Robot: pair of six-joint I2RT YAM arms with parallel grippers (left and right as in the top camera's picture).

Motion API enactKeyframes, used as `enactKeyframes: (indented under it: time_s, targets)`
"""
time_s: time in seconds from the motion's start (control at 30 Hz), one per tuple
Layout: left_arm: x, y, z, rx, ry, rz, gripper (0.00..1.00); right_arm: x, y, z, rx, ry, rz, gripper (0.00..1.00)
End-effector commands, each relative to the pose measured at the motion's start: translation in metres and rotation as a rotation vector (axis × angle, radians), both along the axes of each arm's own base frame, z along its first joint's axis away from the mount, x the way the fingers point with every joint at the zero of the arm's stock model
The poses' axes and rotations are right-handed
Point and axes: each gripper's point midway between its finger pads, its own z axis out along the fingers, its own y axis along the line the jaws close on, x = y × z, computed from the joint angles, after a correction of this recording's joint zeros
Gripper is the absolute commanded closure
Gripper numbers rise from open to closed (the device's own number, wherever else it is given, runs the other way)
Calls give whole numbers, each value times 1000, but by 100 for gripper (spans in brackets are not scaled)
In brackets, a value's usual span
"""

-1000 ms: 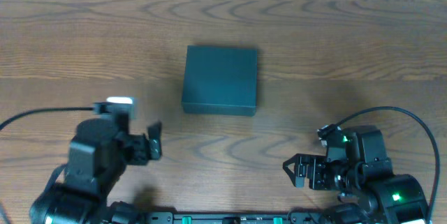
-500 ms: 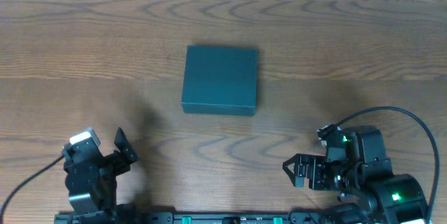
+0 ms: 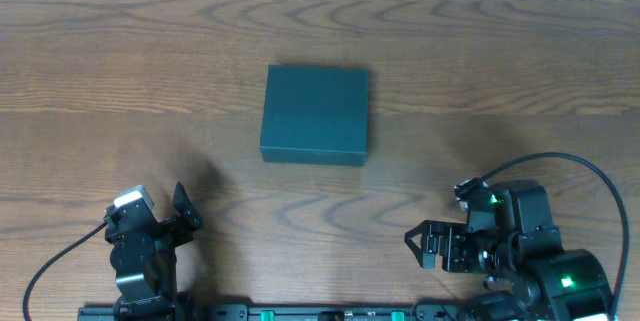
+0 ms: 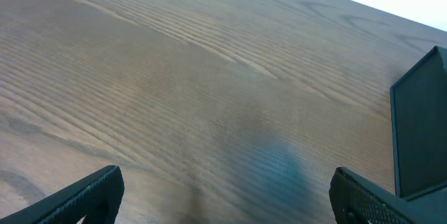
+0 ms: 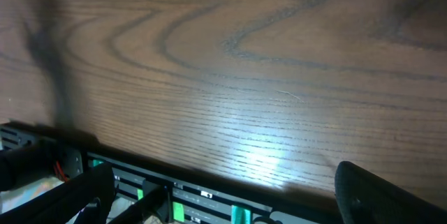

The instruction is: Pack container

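Observation:
The container (image 3: 315, 114) is a dark teal flat box, lid shut, lying near the middle of the wooden table; one corner of it shows at the right edge of the left wrist view (image 4: 422, 133). My left gripper (image 3: 183, 209) is open and empty at the front left, well short of the box; its fingertips sit wide apart in the left wrist view (image 4: 227, 199). My right gripper (image 3: 418, 245) is open and empty at the front right, above the table's front edge (image 5: 230, 192).
A black rail with green markings (image 3: 330, 313) runs along the table's front edge and shows in the right wrist view (image 5: 195, 196). Black cables (image 3: 590, 176) loop from both arm bases. No snack bags are in view.
My left arm has pulled back from mid-left toward the front left edge and settled there, gripper still open. The right arm and the box have not moved.

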Motion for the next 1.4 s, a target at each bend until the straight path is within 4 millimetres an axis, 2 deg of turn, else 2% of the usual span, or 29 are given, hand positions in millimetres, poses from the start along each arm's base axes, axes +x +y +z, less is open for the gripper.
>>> enactKeyframes:
  time_s: [0.0,0.67,0.8,0.87,0.93,1.0,1.03,1.13,1.3,1.37]
  targets:
    - [0,2,-6,6,9,6,5,-1,2,1,7,-4,8,1]
    - [0,2,-6,6,10,6,5,-1,2,1,6,-5,9,1]
    - [0,2,-6,6,9,6,5,8,-17,-4,-124,-60,15,1]
    - [0,2,-6,6,9,6,5,32,-20,8,-155,-209,8,1]
    - [0,2,-6,6,9,6,5,54,-12,26,-151,-409,80,1]
    - [0,2,-6,6,10,6,5,68,-5,41,-160,-605,159,1]
    - [0,2,-6,5,10,5,5,70,-4,41,-177,-676,190,1]
    - [0,2,-6,6,10,6,5,69,-5,24,-227,-782,260,1]
    - [0,2,-6,6,10,6,5,61,-7,-26,-246,-818,283,1]
    - [0,2,-6,6,10,6,5,59,-7,-40,-245,-825,282,1]
